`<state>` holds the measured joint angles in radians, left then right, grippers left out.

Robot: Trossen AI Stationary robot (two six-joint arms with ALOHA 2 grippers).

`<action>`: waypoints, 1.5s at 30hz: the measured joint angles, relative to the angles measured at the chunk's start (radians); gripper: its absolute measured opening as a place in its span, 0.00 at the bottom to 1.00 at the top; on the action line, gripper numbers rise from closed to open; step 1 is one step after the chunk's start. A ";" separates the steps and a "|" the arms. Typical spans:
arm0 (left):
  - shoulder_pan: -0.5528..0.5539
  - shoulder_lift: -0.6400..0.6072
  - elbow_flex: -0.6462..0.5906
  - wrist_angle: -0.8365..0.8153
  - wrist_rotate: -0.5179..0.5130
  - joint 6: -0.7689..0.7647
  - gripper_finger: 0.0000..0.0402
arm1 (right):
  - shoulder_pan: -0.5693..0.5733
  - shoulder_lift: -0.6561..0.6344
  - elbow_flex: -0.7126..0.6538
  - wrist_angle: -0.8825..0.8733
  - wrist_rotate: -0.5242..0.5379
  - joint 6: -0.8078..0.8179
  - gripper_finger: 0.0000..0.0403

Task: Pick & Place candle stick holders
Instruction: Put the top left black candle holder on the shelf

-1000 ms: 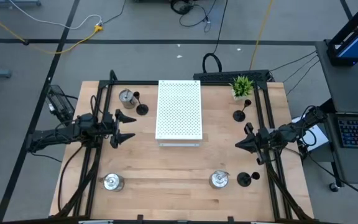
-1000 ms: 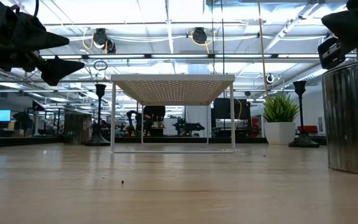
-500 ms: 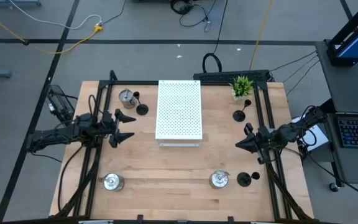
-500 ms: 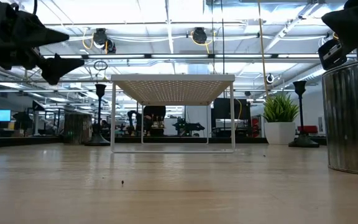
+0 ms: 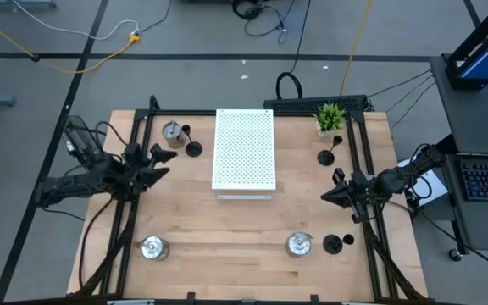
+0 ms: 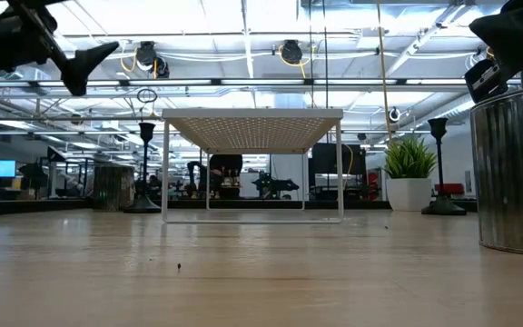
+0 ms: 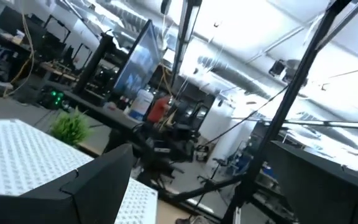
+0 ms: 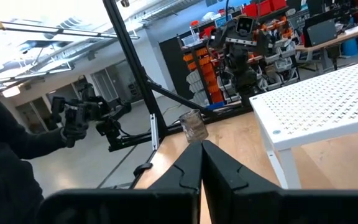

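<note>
surface [image 5: 244, 224]: light wood grain
board [image 5: 244, 149]: white, dotted with perforations
plant [image 5: 329, 114]: green leaves, white pot
stemmed candle stick holders [image 5: 327, 156]: black
squat candle stick holders [image 5: 298, 244]: shiny silver
arms: dark
floor cable [image 5: 66, 61]: yellow

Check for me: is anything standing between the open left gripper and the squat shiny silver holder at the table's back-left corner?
Nothing visible does. The left gripper hangs open just short of the squat silver holder, with bare wooden table between them. The thin-stemmed black holder stands beside that silver one, close enough to catch a finger.
</note>
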<state>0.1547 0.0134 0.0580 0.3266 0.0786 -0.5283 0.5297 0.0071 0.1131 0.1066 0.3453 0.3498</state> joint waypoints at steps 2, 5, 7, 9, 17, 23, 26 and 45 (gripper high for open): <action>0.000 0.023 0.046 -0.071 -0.038 0.035 0.94 | 0.000 0.000 0.000 0.000 0.000 -0.004 0.00; 0.000 0.099 0.153 -0.227 -0.108 0.100 0.94 | 0.000 0.000 0.000 -0.001 0.000 -0.003 0.00; 0.000 0.175 0.238 -0.366 -0.163 0.132 0.94 | 0.000 0.000 0.000 -0.001 -0.001 -0.003 0.00; 0.000 0.272 0.320 -0.494 -0.226 0.156 0.94 | 0.000 0.000 0.000 -0.002 -0.001 -0.003 0.00; 0.030 0.673 0.566 -0.787 -0.426 0.215 0.94 | 0.000 0.000 0.000 -0.002 -0.002 -0.003 0.00; 0.071 0.819 0.589 -0.800 -0.446 0.301 0.94 | 0.000 0.000 0.000 -0.002 -0.002 -0.003 0.00; 0.079 0.842 0.589 -0.798 -0.447 0.337 0.94 | 0.000 0.000 0.000 -0.002 -0.002 -0.003 0.00; 0.142 0.836 0.589 -0.884 -0.445 0.198 0.94 | 0.000 0.000 0.000 -0.003 -0.003 -0.003 0.00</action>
<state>0.2963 0.8497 0.6468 -0.5571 -0.3668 -0.3303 0.5301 0.0071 0.1131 0.1040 0.3425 0.3470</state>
